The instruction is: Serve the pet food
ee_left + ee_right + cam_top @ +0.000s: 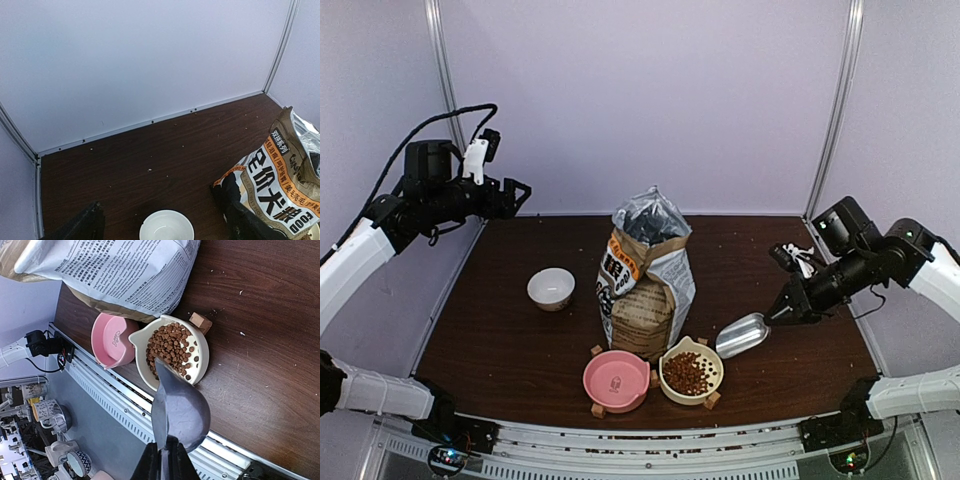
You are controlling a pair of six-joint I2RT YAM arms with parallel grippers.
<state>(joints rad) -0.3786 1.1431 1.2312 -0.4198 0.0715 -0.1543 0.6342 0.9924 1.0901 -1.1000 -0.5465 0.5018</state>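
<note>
Right gripper (162, 460) fills the bottom of its wrist view, jaws pinched on the handle of a metal scoop (180, 410). The scoop is empty. Its tip overlaps the rim of the cream bowl (204, 362) in that view, while the top view puts it just right of the bowl and above the table (500, 340).

Pet food (170, 350) is heaped in the cream bowl. The pink bowl (112, 337) sits touching it on the left. 1 wooden block (200, 322) is at the cream bowl's far rim.

The bag (645, 285) stands just behind both bowls. It is cut off at the top in the right wrist view and at the right edge in the left wrist view.

Left gripper (517, 195) is raised at far left, well away from everything. Jaws are spread wide, and only 2 dark fingers (82, 225) show at the bottom edge of its wrist view. The white bowl (166, 227) is between them in that view, cut off at the bottom. That view also picks up pale specks on the table, too small to identify.
</note>
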